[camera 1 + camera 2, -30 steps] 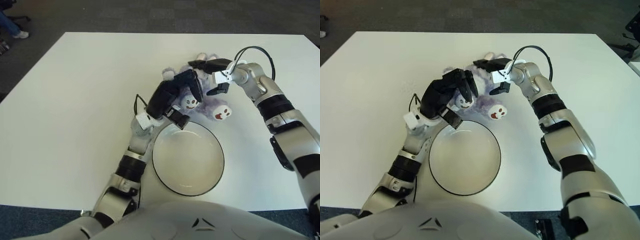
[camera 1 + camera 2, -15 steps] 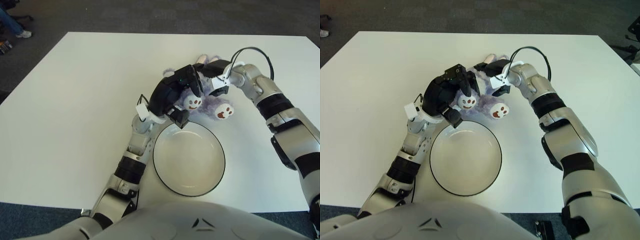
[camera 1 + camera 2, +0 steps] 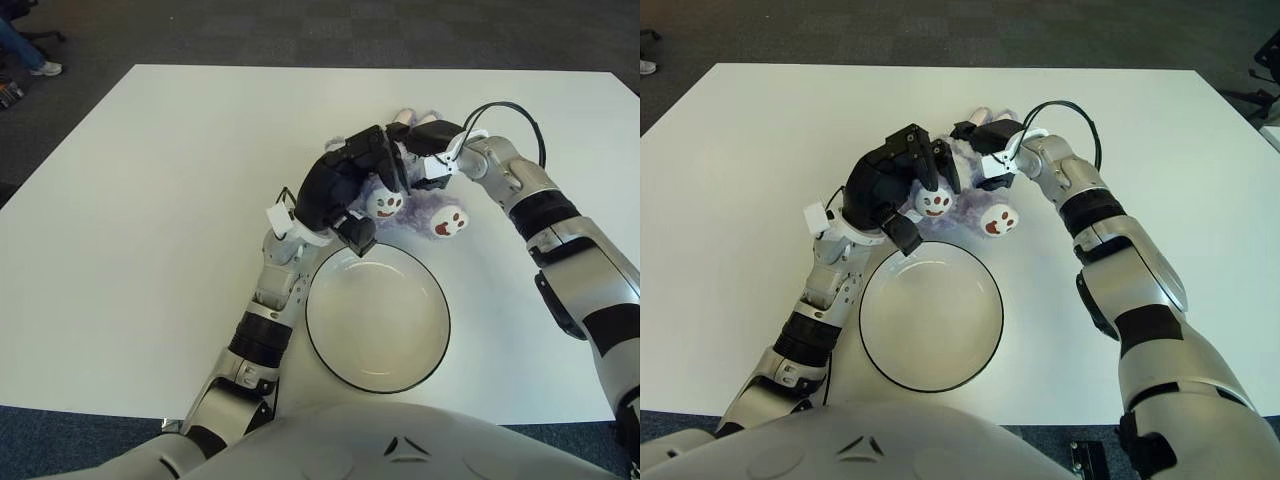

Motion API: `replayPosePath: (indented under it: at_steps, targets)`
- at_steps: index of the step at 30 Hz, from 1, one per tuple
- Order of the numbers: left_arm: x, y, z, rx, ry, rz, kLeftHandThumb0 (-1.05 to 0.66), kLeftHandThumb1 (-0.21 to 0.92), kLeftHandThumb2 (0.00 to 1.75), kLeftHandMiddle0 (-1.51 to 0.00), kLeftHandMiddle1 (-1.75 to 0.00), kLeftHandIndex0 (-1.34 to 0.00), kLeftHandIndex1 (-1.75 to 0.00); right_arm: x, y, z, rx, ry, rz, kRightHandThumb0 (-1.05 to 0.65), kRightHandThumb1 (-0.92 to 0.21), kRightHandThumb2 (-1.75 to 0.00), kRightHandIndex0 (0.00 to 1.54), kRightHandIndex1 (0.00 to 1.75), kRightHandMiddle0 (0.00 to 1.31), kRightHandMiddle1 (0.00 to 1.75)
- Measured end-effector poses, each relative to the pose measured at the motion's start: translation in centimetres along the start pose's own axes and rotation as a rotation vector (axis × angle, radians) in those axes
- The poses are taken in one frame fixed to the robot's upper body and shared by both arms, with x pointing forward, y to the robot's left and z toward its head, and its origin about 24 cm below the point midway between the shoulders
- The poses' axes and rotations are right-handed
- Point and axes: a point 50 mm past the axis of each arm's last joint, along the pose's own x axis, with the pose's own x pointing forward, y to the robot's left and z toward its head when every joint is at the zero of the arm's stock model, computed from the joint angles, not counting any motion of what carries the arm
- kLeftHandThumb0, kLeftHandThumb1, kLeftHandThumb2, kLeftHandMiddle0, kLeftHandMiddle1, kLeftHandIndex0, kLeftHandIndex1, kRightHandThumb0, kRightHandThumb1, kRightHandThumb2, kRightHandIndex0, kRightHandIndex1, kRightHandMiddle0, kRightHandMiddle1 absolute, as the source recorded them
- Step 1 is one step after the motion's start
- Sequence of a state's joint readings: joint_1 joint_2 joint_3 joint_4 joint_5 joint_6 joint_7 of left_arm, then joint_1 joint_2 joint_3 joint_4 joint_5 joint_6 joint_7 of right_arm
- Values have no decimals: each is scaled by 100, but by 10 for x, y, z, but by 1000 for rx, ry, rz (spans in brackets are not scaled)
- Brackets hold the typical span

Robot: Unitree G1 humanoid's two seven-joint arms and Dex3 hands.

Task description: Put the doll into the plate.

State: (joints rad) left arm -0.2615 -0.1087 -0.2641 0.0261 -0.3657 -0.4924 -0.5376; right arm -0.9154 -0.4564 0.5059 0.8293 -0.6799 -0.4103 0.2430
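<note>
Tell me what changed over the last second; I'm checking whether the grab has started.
Only the right hand closed in on the doll: it slid left onto its far side, the left hand stayed curled over its near side. The doll's paws shifted slightly. It still lies on the table, beyond the plate, which stayed put.

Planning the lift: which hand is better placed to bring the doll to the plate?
Likely right. The left hand curls over the doll right beside the plate rim, but the right hand is closing on the doll's far side.
</note>
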Motion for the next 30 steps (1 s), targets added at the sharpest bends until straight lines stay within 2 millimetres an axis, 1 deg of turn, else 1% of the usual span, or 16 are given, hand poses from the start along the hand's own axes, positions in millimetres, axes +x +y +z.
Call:
replayPosePath:
  at_steps: [2, 3, 5, 6, 7, 8, 9, 10, 13, 15, 20, 23, 26, 27, 29, 30]
  targets:
    - [1, 0, 0, -18, 1, -4, -1, 22, 144, -57, -175, -57, -173, 0, 2, 0, 17, 1, -18, 44, -37, -104, 72, 147, 4, 168]
    - [1, 0, 1, -27, 5, -6, -1, 22, 144, -57, -175, -57, -173, 0, 3, -1, 25, 3, -30, 45, -36, -106, 73, 147, 6, 169]
    - [2, 0, 0, -44, 14, -10, -1, 22, 143, -57, -175, -57, -173, -1, 5, -1, 47, 6, -53, 47, -30, -117, 74, 152, 21, 172]
    - [2, 0, 0, -55, 18, -13, -1, 22, 143, -57, -175, -57, -173, -1, 6, -2, 62, 9, -66, 47, -29, -118, 74, 153, 23, 173]
    - [2, 0, 0, -65, 21, -16, -1, 22, 143, -57, -175, -57, -173, -1, 7, -3, 76, 13, -79, 30, -24, -129, 77, 154, 33, 174]
    - [2, 0, 0, -76, 25, -18, -1, 22, 143, -57, -175, -57, -173, -1, 8, -4, 89, 18, -91, 19, -20, -135, 80, 155, 39, 174]
    - [2, 0, -1, -82, 27, -20, -1, 22, 143, -57, -175, -57, -173, -1, 9, -4, 98, 22, -100, 15, -18, -138, 81, 155, 42, 174]
    - [2, 0, -1, -85, 30, -22, -1, 22, 143, -57, -175, -57, -173, -1, 10, -4, 107, 25, -109, 10, -13, -145, 84, 156, 47, 174]
    - [2, 0, -1, -91, 38, -24, -1, 22, 143, -57, -175, -56, -173, 0, 14, -4, 133, 33, -144, 3, -7, -154, 88, 157, 54, 175]
    - [3, 0, 0, -91, 41, -24, -1, 22, 143, -57, -175, -56, -173, 0, 16, -6, 151, 42, -160, 1, -3, -159, 89, 159, 57, 175]
    - [4, 2, 2, -76, 44, -7, -1, 22, 143, -57, -175, -56, -173, 0, 20, -7, 214, 60, -201, 0, 4, -171, 91, 171, 63, 173]
    - [4, 2, 3, -64, 51, 1, -1, 22, 142, -57, -174, -56, -173, 0, 21, -8, 225, 69, -224, 0, 6, -173, 91, 173, 64, 174]
    - [4, 3, 3, -56, 55, 3, -1, 23, 141, -57, -173, -57, -172, 0, 23, -9, 231, 78, -247, 0, 6, -169, 97, 158, 65, 174]
    - [4, 2, 3, -54, 56, 3, -1, 23, 141, -57, -173, -57, -172, 0, 24, -9, 233, 81, -256, 0, 7, -168, 97, 156, 66, 174]
    - [5, 2, 3, -52, 59, 4, -1, 22, 139, -65, -174, -57, -161, 0, 25, -10, 236, 84, -271, 0, 7, -167, 99, 150, 67, 175]
    - [5, 2, 3, -53, 60, 6, -1, 22, 138, -66, -174, -57, -159, -1, 25, -10, 238, 86, -278, 0, 7, -166, 100, 148, 67, 175]
